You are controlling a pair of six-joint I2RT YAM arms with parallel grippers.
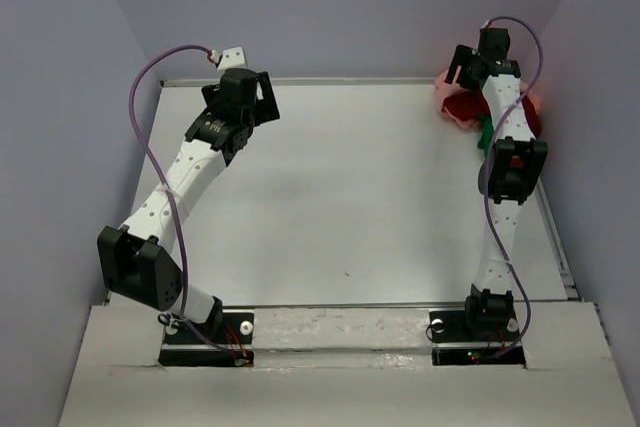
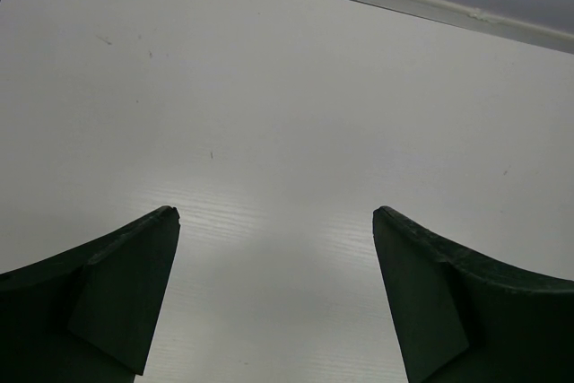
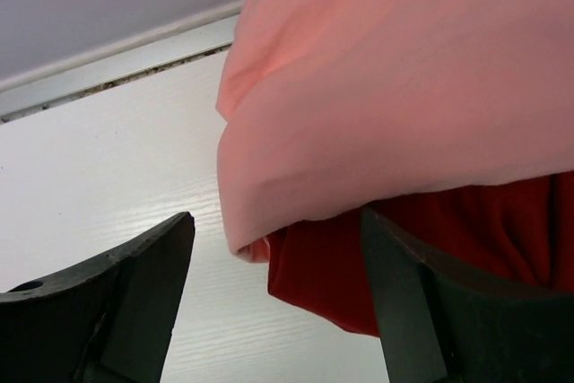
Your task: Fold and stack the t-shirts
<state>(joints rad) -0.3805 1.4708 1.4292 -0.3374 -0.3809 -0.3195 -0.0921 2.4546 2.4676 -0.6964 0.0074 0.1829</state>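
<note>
We find the t-shirts (image 1: 462, 107) heaped, unfolded and bunched, in the far right corner of the tabletop (image 1: 350, 207). None is spread or stacked, so we judge the task barely begun. The right hand (image 3: 276, 217) hangs low at that heap, jaws spread wide and gripping nothing. The edge of the salmon-pink shirt (image 3: 404, 87) droops towards the gap between its 2 fingers, with the dark red shirt (image 3: 332, 275) beneath it. We cannot tell whether either finger touches cloth. We read the wide jaws as set to take a fold of the first garment. The left hand (image 2: 273, 213) is also fully open and empty. It hovers over bare tabletop near the far left corner, well apart from the heap. We judge it is placed there to leave the middle free for spreading a shirt. Only the top view shows both arms, the heap's corner position and a bit of bright green cloth (image 1: 484, 133) on its near side, partly hidden by the right arm (image 1: 505, 147). Only the right wrist view shows pink lying over red, and it shows no green. The left wrist view shows just its own fingers and the tabletop's far edge.
</note>
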